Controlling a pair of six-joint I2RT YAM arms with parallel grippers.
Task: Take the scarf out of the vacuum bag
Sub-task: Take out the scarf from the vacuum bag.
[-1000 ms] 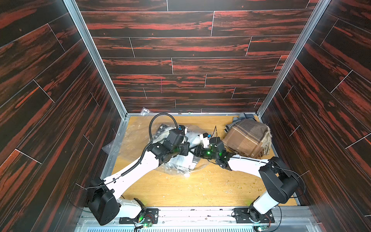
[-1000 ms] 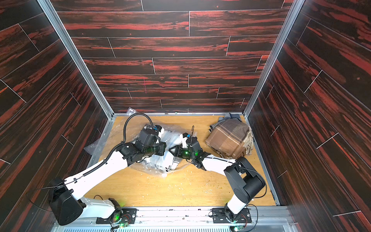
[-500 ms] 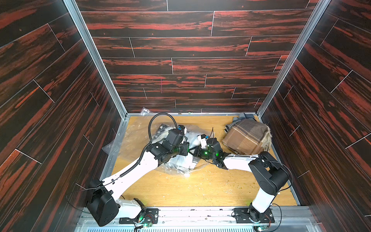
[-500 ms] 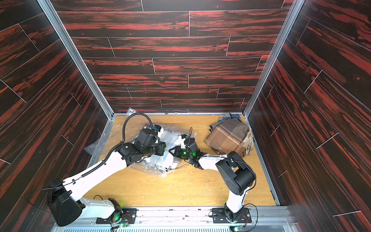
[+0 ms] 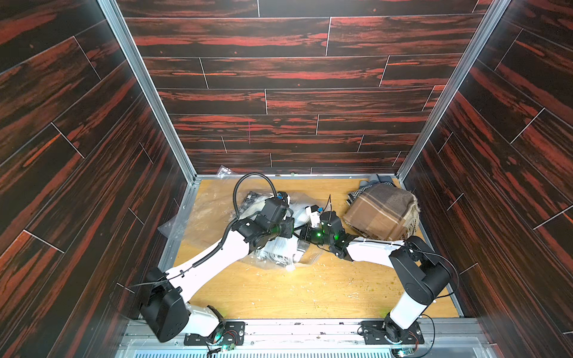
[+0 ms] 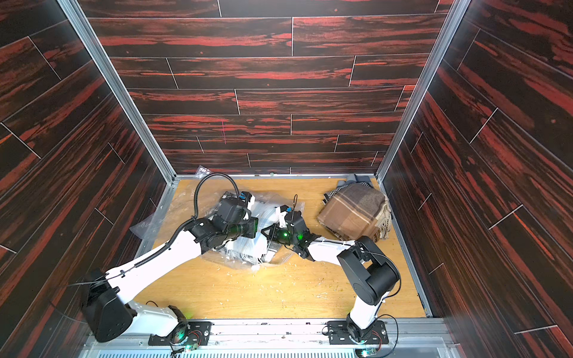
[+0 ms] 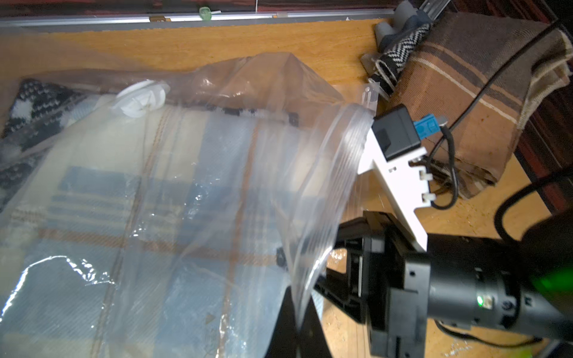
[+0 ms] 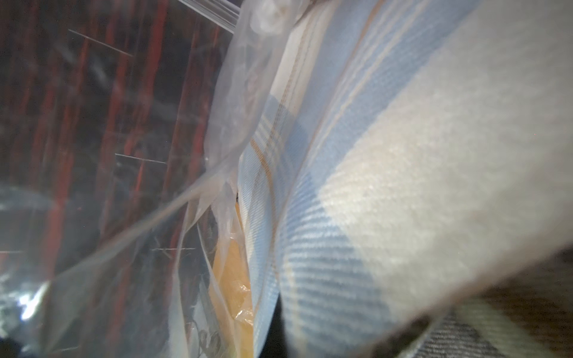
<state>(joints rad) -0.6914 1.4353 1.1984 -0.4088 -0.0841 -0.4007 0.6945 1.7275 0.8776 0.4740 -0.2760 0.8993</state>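
Note:
The vacuum bag (image 5: 214,210) (image 6: 173,214) lies crinkled mid-table, its white valve disc (image 7: 141,97) on top. Inside is the scarf (image 7: 124,201) (image 8: 403,186), a cream and light-blue plaid with thin orange lines. My left gripper (image 7: 299,313) (image 5: 293,227) is shut on the bag's ribbed zip edge (image 7: 344,148) and holds the mouth up. My right gripper (image 8: 273,334) (image 6: 266,232) reaches into that mouth from the right. It is shut on a fold of the scarf, with clear plastic (image 8: 139,232) beside it. Its fingertips are hidden behind the plastic in the left wrist view.
A folded brown plaid cloth (image 5: 384,210) sits at the back right on a black-and-white zigzag cloth (image 5: 356,193). A black-and-white knit piece (image 7: 34,105) lies in the bag's far end. A small plastic bag (image 5: 224,170) lies by the back wall. Dark walls close in on three sides.
My right gripper has slid left into the bag's mouth and shut on the scarf, and its elbow has swung in to the left. The left arm keeps its grip in place.

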